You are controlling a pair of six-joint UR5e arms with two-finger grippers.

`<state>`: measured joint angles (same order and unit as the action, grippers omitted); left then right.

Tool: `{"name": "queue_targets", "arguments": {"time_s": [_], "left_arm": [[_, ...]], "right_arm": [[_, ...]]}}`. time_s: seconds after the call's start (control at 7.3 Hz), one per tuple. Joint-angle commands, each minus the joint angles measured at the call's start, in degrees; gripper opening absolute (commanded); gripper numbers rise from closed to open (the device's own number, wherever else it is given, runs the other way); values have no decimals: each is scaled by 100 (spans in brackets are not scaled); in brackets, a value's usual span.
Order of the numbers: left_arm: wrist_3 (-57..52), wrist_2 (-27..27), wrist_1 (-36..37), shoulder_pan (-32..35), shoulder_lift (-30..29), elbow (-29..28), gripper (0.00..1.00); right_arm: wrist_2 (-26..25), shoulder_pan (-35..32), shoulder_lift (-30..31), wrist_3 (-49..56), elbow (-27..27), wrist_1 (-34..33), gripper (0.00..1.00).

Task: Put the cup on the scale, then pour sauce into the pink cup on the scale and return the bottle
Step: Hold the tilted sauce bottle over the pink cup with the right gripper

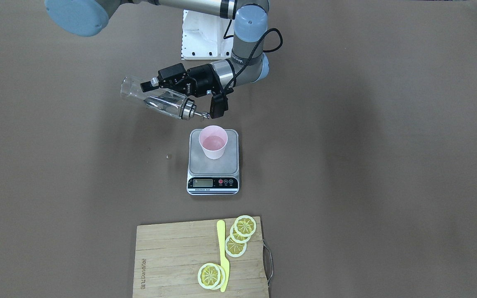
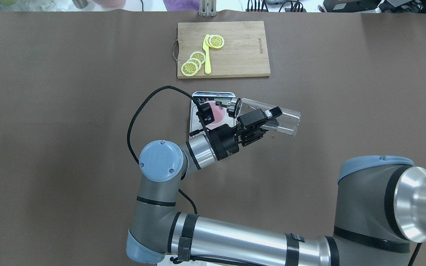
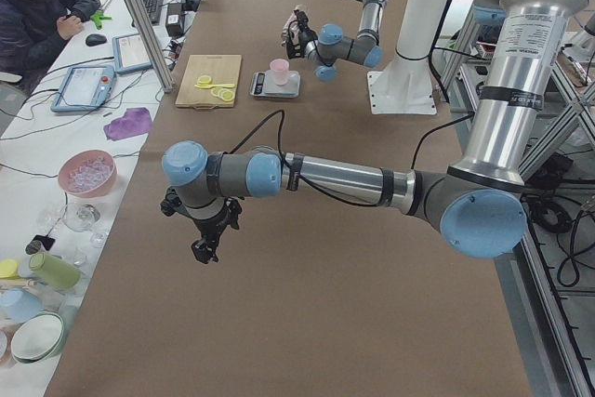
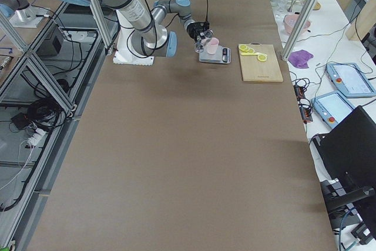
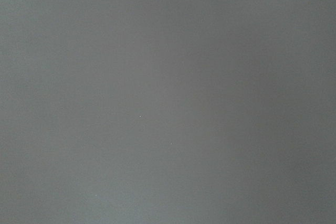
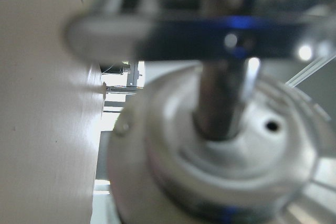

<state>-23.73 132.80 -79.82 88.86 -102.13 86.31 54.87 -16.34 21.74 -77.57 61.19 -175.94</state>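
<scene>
The pink cup [image 1: 213, 142] stands upright on the far part of the scale's steel platform [image 1: 205, 164]. My right gripper [image 1: 152, 93] is shut on the clear bottle [image 1: 139, 94], which it holds nearly level above the table. The silver pourer spout [image 1: 201, 114] points at the cup and hovers just above its far rim. From overhead the bottle [image 2: 277, 117] sits in the right gripper [image 2: 268, 120], and the wrist hides most of the cup [image 2: 217, 116] and scale [image 2: 213, 96]. My left gripper [image 3: 206, 246] hangs over bare table far from the scale; I cannot tell its state.
A bamboo cutting board [image 1: 172, 256] with several lemon slices [image 1: 244, 225] and a yellow knife [image 1: 222, 252] lies in front of the scale. A small droplet [image 1: 168, 156] sits on the brown table cover. A person [image 3: 37, 6] sits at a side bench with bowls and cups.
</scene>
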Motion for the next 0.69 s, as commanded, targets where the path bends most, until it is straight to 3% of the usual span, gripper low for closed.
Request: {"name": "queue_targets", "arguments": {"time_s": [0.0, 0.55], "left_arm": [[0, 0, -7, 0, 0, -9, 98], [0, 0, -7, 0, 0, -9, 98]], "right_arm": [[-21, -9, -3, -56, 42, 244, 0], [-161, -53, 41, -144, 156, 789, 0]]}}
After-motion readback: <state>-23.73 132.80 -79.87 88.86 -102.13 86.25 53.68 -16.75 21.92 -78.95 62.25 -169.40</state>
